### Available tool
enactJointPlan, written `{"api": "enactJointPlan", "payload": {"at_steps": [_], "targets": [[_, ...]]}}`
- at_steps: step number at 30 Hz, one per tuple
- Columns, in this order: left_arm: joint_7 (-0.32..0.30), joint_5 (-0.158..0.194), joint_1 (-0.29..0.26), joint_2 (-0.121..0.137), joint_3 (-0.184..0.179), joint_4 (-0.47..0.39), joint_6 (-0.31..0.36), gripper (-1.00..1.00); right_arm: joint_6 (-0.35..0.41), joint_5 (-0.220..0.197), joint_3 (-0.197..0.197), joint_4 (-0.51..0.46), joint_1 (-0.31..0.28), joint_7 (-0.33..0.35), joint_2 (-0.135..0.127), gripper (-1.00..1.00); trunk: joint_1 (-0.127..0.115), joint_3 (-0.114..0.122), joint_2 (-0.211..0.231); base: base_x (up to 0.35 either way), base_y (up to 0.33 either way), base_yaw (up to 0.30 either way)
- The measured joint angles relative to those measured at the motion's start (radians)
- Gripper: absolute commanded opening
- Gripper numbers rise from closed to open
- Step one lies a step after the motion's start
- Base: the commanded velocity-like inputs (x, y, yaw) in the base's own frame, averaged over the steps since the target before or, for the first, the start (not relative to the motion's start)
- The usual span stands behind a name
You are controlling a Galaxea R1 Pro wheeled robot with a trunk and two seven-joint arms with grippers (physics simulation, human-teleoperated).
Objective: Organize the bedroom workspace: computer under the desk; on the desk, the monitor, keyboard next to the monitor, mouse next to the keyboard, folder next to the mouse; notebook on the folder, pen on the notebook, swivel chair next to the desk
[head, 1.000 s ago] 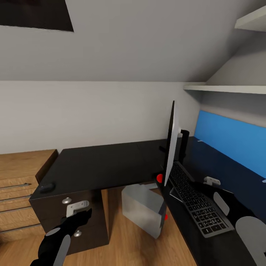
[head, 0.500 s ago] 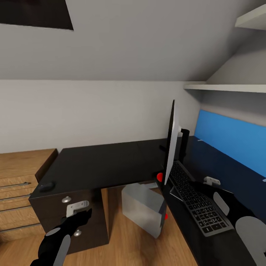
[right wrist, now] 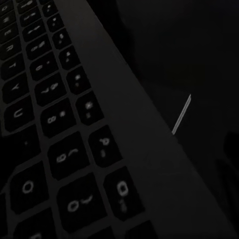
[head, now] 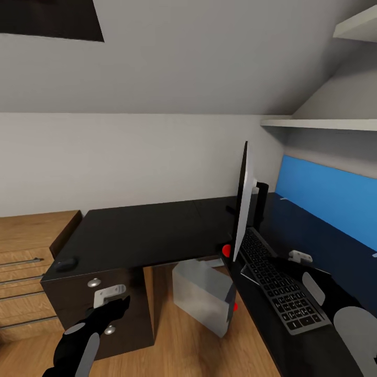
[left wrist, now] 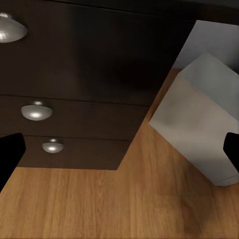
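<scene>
Keyboard (head: 280,285) lay flat on the black bench (head: 152,233), just in front of the edge-on monitor (head: 242,204). The mouse (head: 66,264) sat at the bench's far left corner, well apart. The computer (head: 201,296) stood tilted on the floor beneath. The left gripper (head: 111,299) had its fingers spread before the drawers (left wrist: 74,84); the right gripper (head: 298,257) was over the keyboard's edge, its fingers' spread unclear.

Counter (head: 146,235) layout: monitor (head: 242,204) stands edge-on at the inner corner; keyboard (head: 280,285) lies on the right wing, just beside it; mouse (head: 66,265) at the front-left corner; computer (head: 201,296) on the floor beneath, right of the drawers (head: 78,303).
</scene>
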Motion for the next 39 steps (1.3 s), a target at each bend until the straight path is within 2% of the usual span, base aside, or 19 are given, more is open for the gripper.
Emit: {"api": "enactJointPlan", "payload": {"at_steps": [4,10,19,23,34,39], "targets": [[0.0,0.0,0.0,0.001,0.001,0.0,0.0,1.0,0.004,0.002,0.0,0.0,0.0,-0.003,0.0,1.0,0.0,0.0,0.0,0.0,0.0,0.0],[0.0,0.0,0.0,0.001,0.002,0.001,0.0,1.0,0.052,-0.002,-0.004,-0.01,-0.001,-0.009,0.0,1.0,0.0,0.0,0.0,0.0,0.0,0.0],[0.0,0.002,0.0,0.0,0.001,0.0,0.0,1.0,0.055,-0.011,-0.001,-0.015,-0.001,-0.028,0.002,1.0,0.0,0.0,0.0,0.0,0.0,0.0],[0.0,0.002,0.0,-0.002,0.0,0.0,0.0,1.0,0.055,-0.006,-0.001,-0.034,-0.001,-0.03,0.001,1.0,0.015,-0.012,-0.028,0.0,0.0,0.0],[-0.002,0.002,0.0,0.001,0.0,0.009,0.0,1.0,0.054,-0.006,-0.001,-0.034,-0.001,-0.031,0.002,1.0,0.015,-0.012,-0.028,0.0,0.0,0.0],[-0.002,0.003,0.0,0.001,0.0,0.015,0.0,1.0,0.053,-0.003,-0.002,-0.033,-0.001,-0.031,0.001,1.0,0.016,-0.012,-0.028,-0.183,0.0,0.0]]}}
